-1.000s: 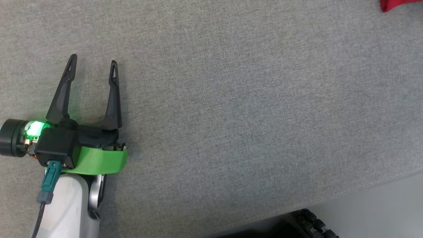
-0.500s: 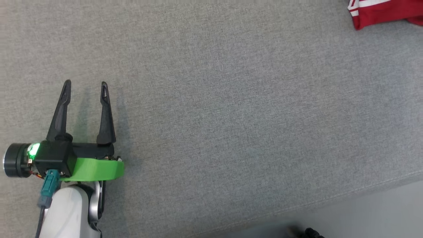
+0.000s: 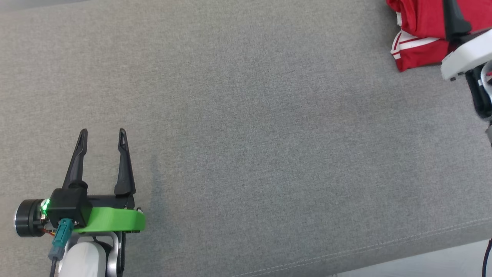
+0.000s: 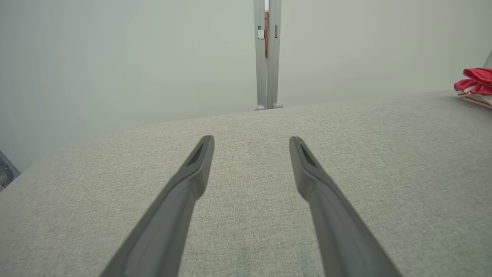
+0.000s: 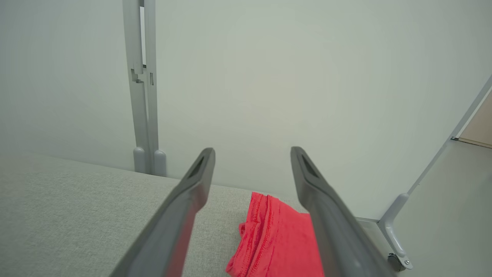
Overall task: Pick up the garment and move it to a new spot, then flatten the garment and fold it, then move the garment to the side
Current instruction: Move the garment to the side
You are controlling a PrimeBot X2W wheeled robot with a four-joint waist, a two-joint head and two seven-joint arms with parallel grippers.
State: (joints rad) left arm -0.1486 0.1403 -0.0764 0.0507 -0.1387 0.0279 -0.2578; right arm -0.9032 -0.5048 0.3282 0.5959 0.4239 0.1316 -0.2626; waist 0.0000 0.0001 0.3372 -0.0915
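The right gripper [image 5: 251,151], jaws open, hangs over the red white-striped garment [image 3: 421,17], possibly a shirt; the left gripper [image 3: 102,132], jaws open, above the grey worktop [image 3: 269,134].

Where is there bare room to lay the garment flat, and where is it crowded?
The grey surface lies bare from the left gripper across to the red garment. Crowded: the far right corner, right gripper over it.

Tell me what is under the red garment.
The red garment rests bunched on the grey padded surface, toward its far right. Whatever is beneath its folds is covered, and the right gripper, open, hangs over part of it.
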